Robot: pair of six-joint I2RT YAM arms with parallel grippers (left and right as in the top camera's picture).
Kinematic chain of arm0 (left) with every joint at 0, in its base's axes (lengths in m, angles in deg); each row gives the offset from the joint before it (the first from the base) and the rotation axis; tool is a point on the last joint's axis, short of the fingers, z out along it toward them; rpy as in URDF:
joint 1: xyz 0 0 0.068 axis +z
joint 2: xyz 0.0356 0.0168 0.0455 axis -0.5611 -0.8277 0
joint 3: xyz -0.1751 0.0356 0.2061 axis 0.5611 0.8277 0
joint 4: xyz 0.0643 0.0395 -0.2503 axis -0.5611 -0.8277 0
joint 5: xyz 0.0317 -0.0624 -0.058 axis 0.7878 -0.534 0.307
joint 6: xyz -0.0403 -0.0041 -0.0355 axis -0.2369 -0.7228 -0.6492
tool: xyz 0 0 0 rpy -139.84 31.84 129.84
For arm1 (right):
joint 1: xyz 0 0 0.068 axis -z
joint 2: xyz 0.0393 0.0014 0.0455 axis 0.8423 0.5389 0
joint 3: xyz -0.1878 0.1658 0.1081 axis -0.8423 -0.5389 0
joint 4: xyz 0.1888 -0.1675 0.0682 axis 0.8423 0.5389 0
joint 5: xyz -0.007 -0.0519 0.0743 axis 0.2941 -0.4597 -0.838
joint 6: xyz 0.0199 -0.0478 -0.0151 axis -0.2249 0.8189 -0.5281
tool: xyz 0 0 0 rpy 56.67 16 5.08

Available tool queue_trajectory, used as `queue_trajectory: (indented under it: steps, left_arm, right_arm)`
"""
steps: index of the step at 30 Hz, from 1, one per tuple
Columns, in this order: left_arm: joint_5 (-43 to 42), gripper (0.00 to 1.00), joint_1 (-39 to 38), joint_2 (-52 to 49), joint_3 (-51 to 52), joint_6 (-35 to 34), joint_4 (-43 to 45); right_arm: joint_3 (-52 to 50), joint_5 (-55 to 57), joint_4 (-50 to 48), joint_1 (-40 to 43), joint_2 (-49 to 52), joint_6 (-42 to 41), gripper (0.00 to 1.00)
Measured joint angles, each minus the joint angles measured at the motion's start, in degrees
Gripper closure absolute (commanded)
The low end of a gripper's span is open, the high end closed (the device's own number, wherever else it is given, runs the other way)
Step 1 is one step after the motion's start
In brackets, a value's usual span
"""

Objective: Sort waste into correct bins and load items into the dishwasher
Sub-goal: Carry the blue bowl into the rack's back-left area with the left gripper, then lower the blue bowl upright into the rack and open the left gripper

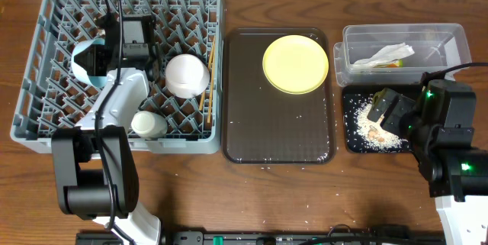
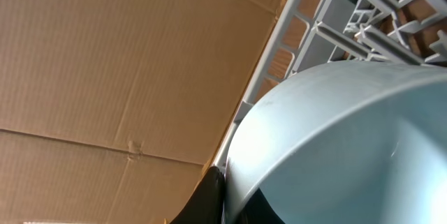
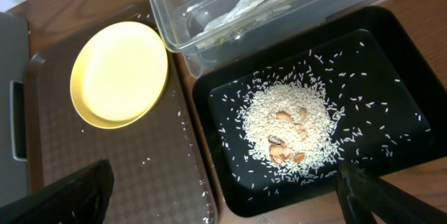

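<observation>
Black tray (image 3: 412, 49) with rice scraps (image 3: 286, 130)

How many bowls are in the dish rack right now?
2. A light blue bowl stands on edge at the left side of the dish rack; a white bowl sits near its right side. The left arm may hide others.
</observation>
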Motion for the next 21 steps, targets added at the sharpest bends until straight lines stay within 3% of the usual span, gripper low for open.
queue_trajectory:
  steps: [21]
  left_arm:
    - [4.2, 0.93, 2.6, -0.1, 0.1, 5.1, 3.7]
  right_arm:
    - [0.0, 0.0, 0.0, 0.0, 0.0, 0.0, 0.01]
